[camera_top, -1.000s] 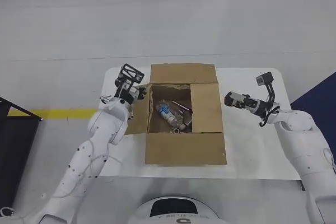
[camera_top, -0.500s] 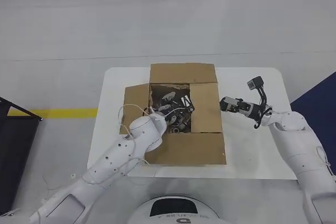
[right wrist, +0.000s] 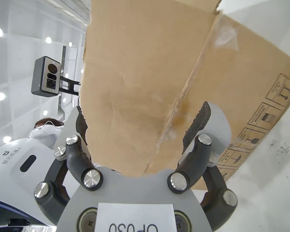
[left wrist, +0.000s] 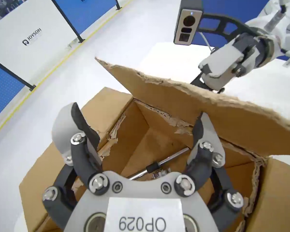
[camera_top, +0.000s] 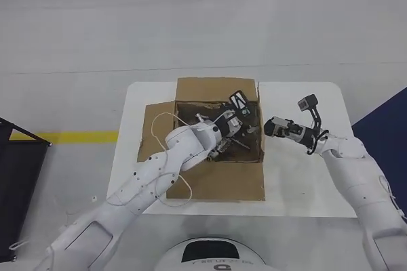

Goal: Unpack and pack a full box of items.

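Pale grey floor surrounds a white tabletop (camera_top: 298, 196), and on it stands the open brown cardboard box (camera_top: 217, 186), its near flap folded flat toward the robot. The left hand (left wrist: 138, 113) is down over the box's open mouth with its fingers spread wide and nothing between them. That suits a push on the right flap, and below it a thin silver metal rod with a black collar (left wrist: 169, 158) lies on the box floor. From above, a dark jumble of small items (camera_top: 243, 141) shows beside the left arm, so the box looks far from unpacked.

The right hand (right wrist: 143, 109) sits at the box's right side, also wide. The torn-edged right flap (right wrist: 135, 73) stands up in front of its fingers, which are not clamped on it. My guess is that the left hand is pushing that flap up and out of the opening while the right arm waits outside. The flap could fall back over the contents once released.
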Action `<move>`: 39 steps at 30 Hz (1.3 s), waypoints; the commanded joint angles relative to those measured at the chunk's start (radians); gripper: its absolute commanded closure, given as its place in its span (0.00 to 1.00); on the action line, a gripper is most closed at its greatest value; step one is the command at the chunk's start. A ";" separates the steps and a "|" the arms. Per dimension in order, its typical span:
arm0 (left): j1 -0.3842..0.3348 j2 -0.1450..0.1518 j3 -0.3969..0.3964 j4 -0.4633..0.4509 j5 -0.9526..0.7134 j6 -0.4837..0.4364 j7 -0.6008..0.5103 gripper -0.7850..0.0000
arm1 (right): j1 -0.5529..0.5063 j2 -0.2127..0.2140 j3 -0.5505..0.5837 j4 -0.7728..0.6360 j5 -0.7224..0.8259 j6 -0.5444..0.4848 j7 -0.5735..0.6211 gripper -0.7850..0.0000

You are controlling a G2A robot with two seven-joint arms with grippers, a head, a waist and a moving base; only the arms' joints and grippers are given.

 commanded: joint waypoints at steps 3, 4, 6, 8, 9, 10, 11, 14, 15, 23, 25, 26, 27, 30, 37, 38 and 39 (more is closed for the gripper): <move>-0.040 -0.035 0.068 0.054 -0.005 0.028 -0.005 0.00 | -0.102 0.035 0.144 -0.042 0.066 -0.121 -0.121 0.00; -0.053 -0.045 0.085 0.075 -0.007 0.035 -0.007 0.00 | -0.146 0.043 0.191 -0.085 0.100 -0.179 -0.179 0.00; -0.075 -0.066 0.117 0.118 -0.016 0.045 -0.010 0.00 | -0.253 0.059 0.264 -0.194 0.138 -0.257 -0.256 0.00; -0.096 -0.086 0.143 0.160 -0.010 0.069 -0.010 0.00 | -0.339 0.077 0.322 -0.282 0.103 -0.293 -0.293 0.00; -0.103 -0.095 0.152 0.178 -0.009 0.088 -0.010 0.00 | -0.368 0.085 0.340 -0.326 0.077 -0.300 -0.300 0.00; -0.108 -0.103 0.155 0.191 -0.018 0.102 -0.009 0.00 | -0.390 0.092 0.351 -0.362 0.057 -0.298 -0.298 0.00; -0.114 -0.109 0.151 0.196 -0.029 0.113 -0.001 0.00 | -0.401 0.099 0.355 -0.395 0.037 -0.285 -0.285 0.00; -0.123 -0.108 0.098 0.179 -0.041 0.147 0.028 0.00 | -0.383 0.113 0.337 -0.457 -0.018 -0.224 -0.224 0.00; -0.116 -0.100 0.070 0.162 -0.041 0.155 0.032 0.00 | -0.365 0.116 0.323 -0.464 -0.025 -0.203 -0.203 0.00; 0.119 0.012 -0.307 -0.123 0.053 0.162 0.010 0.00 | -0.073 0.099 0.102 -0.309 -0.151 0.104 -0.031 0.00; 0.201 0.039 -0.416 -0.202 0.066 0.112 -0.002 0.00 | -0.020 0.087 0.034 -0.259 -0.216 0.190 -0.031 0.00; 0.235 0.050 -0.469 -0.229 0.076 0.100 -0.021 0.00 | 0.007 0.082 0.008 -0.234 -0.247 0.235 -0.030 0.00; 0.265 0.058 -0.519 -0.254 0.066 0.098 -0.034 0.00 | 0.027 0.076 -0.013 -0.216 -0.260 0.256 -0.041 0.00; 0.325 0.076 -0.647 -0.283 0.003 0.064 -0.049 0.00 | 0.066 0.063 -0.065 -0.175 -0.308 0.333 -0.053 0.00; 0.410 0.104 -0.832 -0.298 -0.073 -0.045 -0.044 0.00 | 0.062 0.057 -0.043 -0.404 -0.405 0.289 -0.276 0.00; 0.420 0.107 -0.853 -0.299 -0.076 -0.063 -0.040 0.00 | 0.052 0.058 -0.037 -0.459 -0.433 0.296 -0.307 0.00; 0.429 0.111 -0.875 -0.296 -0.081 -0.082 -0.037 0.00 | 0.049 0.057 -0.042 -0.529 -0.462 0.308 -0.323 0.00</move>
